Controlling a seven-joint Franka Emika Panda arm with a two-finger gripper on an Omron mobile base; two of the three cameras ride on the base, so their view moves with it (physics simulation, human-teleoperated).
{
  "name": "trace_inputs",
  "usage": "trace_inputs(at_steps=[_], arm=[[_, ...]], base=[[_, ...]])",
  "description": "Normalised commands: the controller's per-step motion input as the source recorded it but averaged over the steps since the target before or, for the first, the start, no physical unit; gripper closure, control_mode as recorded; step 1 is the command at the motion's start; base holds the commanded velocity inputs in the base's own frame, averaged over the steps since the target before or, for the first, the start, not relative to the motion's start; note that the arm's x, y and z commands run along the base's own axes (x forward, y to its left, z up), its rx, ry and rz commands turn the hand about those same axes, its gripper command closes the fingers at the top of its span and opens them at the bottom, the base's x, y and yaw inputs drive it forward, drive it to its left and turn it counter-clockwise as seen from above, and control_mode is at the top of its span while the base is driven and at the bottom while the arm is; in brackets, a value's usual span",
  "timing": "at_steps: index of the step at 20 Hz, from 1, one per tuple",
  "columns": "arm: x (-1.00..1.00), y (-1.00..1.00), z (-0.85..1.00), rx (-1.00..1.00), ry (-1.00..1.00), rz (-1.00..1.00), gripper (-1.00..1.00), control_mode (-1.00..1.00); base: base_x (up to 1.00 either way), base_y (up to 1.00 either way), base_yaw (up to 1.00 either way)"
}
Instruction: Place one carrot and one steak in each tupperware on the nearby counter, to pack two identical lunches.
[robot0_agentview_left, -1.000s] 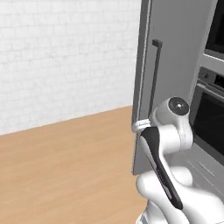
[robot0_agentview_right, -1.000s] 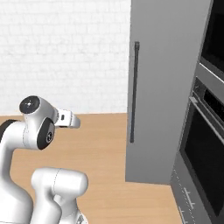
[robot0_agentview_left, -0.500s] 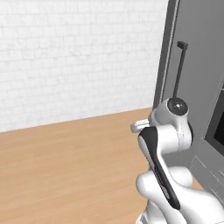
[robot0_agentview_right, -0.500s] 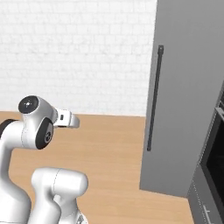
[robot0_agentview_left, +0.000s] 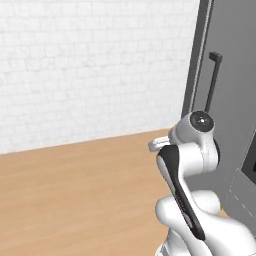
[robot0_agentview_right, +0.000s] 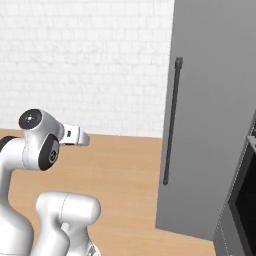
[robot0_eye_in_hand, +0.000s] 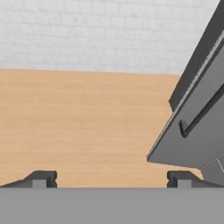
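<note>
With the gripper (robot0_eye_in_hand: 112, 177) held empty and its fingers spread wide over the bare wooden floor (robot0_agentview_left: 75, 190) beside the closed grey fridge (robot0_agentview_right: 215, 115) – no carrot, steak or tupperware can be seen – an approach is judged under way, and the fridge handle (robot0_agentview_right: 171, 122) would need to be reached next.

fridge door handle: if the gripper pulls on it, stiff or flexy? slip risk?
Probably stiff: the handle is a straight dark bar on the grey fridge door. Its smooth, thin look suggests some slip risk. The door is tall, so it likely swings heavily. The gripper is open and apart from it.
</note>
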Motion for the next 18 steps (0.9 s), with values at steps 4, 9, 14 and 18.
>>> trace_inputs(at_steps=[4, 9, 14, 18], arm=[[0.00, 0.00, 0.00, 0.00, 0.00, 0.00, -1.00, 1.00], [0.00, 0.00, 0.00, 0.00, 0.00, 0.00, -1.00, 1.00], [0.00, 0.00, 0.00, 0.00, 0.00, 0.00, -1.00, 1.00], [0.00, 0.00, 0.00, 0.00, 0.00, 0.00, -1.00, 1.00]], base=[[1.00, 0.72, -0.01], [1.00, 0.93, -0.07], [1.00, 0.36, -0.11], [1.00, 0.09, -0.07]])
